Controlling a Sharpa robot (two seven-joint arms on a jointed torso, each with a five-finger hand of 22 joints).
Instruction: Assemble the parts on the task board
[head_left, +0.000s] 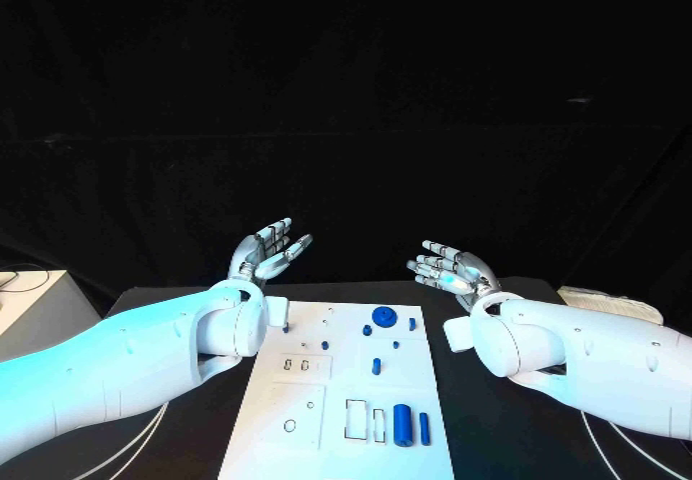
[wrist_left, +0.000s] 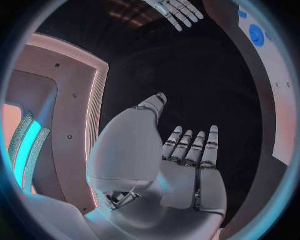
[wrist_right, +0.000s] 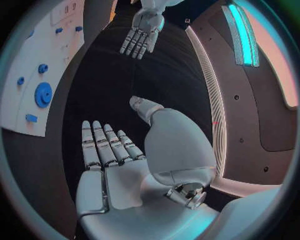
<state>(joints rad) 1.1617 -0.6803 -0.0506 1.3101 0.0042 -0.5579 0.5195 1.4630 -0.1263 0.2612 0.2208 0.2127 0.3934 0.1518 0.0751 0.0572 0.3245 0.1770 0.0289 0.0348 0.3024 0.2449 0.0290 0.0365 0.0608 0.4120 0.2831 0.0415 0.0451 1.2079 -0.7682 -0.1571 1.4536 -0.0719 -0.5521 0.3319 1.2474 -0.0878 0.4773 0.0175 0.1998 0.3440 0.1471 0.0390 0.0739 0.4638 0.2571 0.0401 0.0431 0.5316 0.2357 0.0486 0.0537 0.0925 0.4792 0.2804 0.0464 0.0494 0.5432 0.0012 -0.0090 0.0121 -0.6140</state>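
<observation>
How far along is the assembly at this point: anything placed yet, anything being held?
It looks like the start or a pause. Both the left hand and right hand are raised beyond the task board, open and holding nothing. A blue gear sits on the board; blue cylinders lie near its front edge. Whether any part is already seated cannot be told.
</observation>
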